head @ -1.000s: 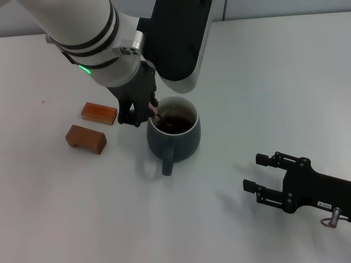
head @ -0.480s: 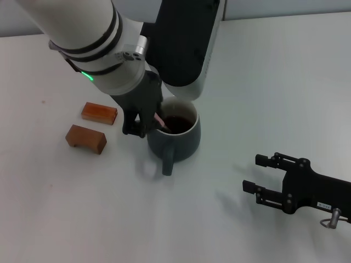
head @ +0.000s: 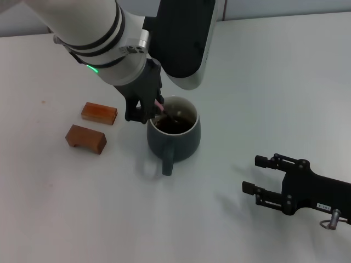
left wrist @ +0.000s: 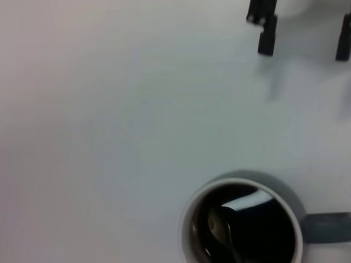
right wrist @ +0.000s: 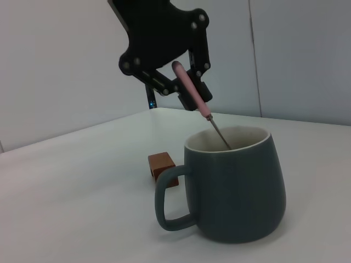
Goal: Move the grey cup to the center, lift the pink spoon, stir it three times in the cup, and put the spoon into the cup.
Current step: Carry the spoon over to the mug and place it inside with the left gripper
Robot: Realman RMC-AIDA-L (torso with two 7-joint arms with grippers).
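Grey cup (head: 174, 133) sits near the middle of the white table (head: 263, 82). Your left gripper (head: 147, 109) pinches the pink spoon (right wrist: 192, 92), dipped in the drink: you are stirring. Next, let go gently. Your right gripper (head: 262, 179) waits open by the near right corner.

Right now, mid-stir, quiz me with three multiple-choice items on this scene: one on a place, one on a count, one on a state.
1. Where is the spoon's bowl?
A. On the table
B. Inside the mug
C. On a wooden block

2. How many wooden blocks lie beside the mug?
A. One
B. Two
C. Three

3. What is the right gripper doing?
A. Holding the mug's handle
B. Holding a block
C. Open, holding nothing

Answers: 1 B, the left gripper holds the spoon tilted, its bowl down in the mug. 2 B, two wooden blocks lie on the table. 3 C, the right gripper rests open, apart from the mug.
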